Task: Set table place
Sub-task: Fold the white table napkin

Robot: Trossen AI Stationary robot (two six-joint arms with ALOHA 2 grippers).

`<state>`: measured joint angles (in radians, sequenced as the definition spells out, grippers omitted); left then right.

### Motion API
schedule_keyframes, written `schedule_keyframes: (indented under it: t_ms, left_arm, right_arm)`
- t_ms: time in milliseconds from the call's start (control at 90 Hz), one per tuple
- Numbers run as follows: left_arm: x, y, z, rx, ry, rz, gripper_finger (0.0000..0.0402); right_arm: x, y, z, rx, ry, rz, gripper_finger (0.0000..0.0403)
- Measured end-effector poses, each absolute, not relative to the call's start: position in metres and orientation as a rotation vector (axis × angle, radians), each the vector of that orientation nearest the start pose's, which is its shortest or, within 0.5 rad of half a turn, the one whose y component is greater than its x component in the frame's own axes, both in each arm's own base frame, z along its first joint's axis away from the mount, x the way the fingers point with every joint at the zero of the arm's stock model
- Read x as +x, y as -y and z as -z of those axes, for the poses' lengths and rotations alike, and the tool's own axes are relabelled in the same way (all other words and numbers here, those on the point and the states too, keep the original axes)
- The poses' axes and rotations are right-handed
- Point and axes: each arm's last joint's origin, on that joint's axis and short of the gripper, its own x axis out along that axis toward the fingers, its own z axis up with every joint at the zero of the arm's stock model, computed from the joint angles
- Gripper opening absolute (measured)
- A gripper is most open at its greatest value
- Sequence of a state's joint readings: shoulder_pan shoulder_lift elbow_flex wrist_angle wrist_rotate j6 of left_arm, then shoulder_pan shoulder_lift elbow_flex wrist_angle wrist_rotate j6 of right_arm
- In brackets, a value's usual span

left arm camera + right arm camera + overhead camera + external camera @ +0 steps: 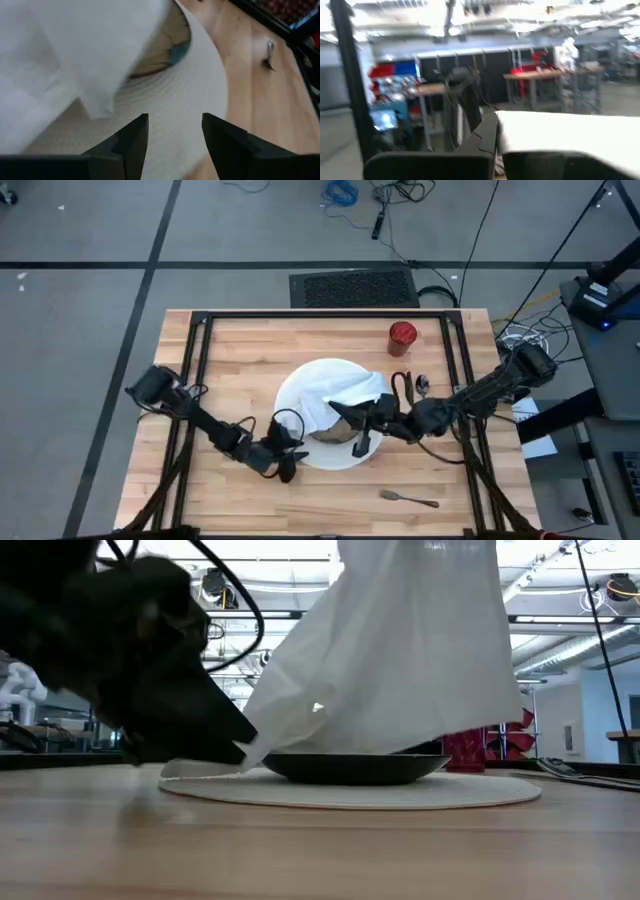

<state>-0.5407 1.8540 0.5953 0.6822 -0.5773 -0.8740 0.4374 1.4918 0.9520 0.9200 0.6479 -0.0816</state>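
A white plate point(300, 442) lies mid-table with a dark bowl point(350, 768) on it. The white napkin point(400, 650) hangs over the bowl from my right gripper point(366, 418), which is shut on it above the plate. The napkin's lower edge reaches the bowl. My left gripper point(175, 135) stands open, low over the plate's near-left rim point(165, 120). It is close to the napkin's lower corner point(95, 107), with nothing between its fingers. A red cup point(402, 333) stands at the far right. Cutlery point(410, 385) lies right of the plate, and a fork point(408, 499) lies near the front edge. My right gripper pinches the napkin's upper part point(530, 130) between its two fingers, which come in about level from the table's right. The cloth hangs below in loose folds, its lower edge point(330, 745) down at the bowl. One layer or several, I cannot tell.
The black frame rails point(320, 315) run along the table's far and side edges. Bare wood point(330, 505) lies in front of the plate.
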Motion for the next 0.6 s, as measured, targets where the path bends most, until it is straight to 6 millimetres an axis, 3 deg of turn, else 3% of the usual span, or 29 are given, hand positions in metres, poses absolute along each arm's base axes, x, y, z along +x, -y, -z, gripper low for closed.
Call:
schedule_keyframes:
  t_ms: [356, 600]
  left_arm:
    - [0.28, 0.139, -0.077, -0.619, -0.179, -0.347, 0.0171]
    - [0.281, 0.136, -0.08, -0.659, -0.096, -0.425, 0.0171]
  right_arm:
    - [0.299, -0.122, -0.332, 0.111, 0.379, 0.193, 0.0]
    - [0.296, -0.126, -0.34, 0.139, 0.477, 0.017, 0.0]
